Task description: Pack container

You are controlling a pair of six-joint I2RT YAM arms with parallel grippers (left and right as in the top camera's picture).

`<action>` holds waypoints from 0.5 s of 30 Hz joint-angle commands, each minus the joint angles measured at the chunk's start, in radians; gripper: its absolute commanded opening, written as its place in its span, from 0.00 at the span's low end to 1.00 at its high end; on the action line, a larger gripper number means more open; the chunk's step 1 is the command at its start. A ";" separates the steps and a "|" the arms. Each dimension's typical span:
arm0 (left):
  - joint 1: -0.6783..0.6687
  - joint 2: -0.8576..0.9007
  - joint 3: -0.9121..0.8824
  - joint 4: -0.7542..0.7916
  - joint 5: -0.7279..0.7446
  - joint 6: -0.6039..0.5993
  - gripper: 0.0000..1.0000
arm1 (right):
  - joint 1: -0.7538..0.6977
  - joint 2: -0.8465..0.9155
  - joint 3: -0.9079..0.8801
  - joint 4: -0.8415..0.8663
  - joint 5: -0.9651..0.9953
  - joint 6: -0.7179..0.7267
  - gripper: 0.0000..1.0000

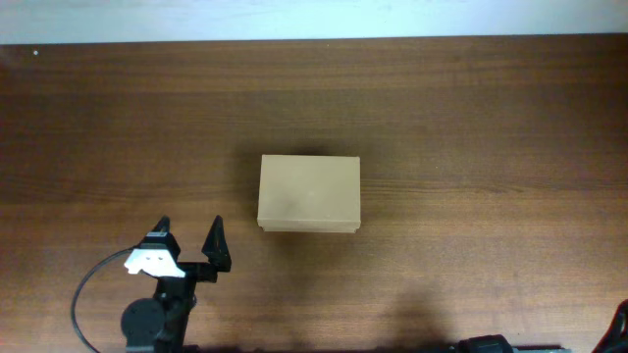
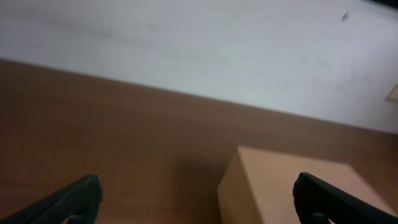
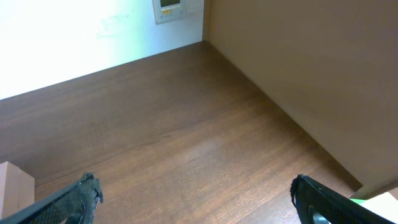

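The container (image 1: 309, 193) is a plain tan cardboard box with its lid closed, lying near the middle of the dark wood table. My left gripper (image 1: 188, 241) is open and empty, below and to the left of the box with a gap between them. In the left wrist view the box (image 2: 298, 186) lies ahead at right between the spread fingers (image 2: 196, 202). My right gripper (image 3: 196, 199) is open and empty over bare wood; a corner of the box (image 3: 13, 183) shows at the left edge. In the overhead view only the right arm's base (image 1: 486, 345) shows at the bottom edge.
The wood table (image 1: 491, 147) runs to a white wall at the far edge (image 1: 314, 20). In the right wrist view a tall brown panel (image 3: 311, 74) stands at right and a small wall device (image 3: 169, 9) hangs on the wall.
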 commanded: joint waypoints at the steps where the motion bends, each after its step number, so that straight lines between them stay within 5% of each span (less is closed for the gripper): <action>1: 0.005 -0.011 -0.056 0.003 -0.011 0.031 0.99 | -0.005 -0.005 -0.005 -0.006 -0.005 0.002 0.99; 15: 0.003 -0.010 -0.061 0.006 -0.053 0.031 0.99 | -0.005 -0.005 -0.005 -0.006 -0.005 0.002 0.99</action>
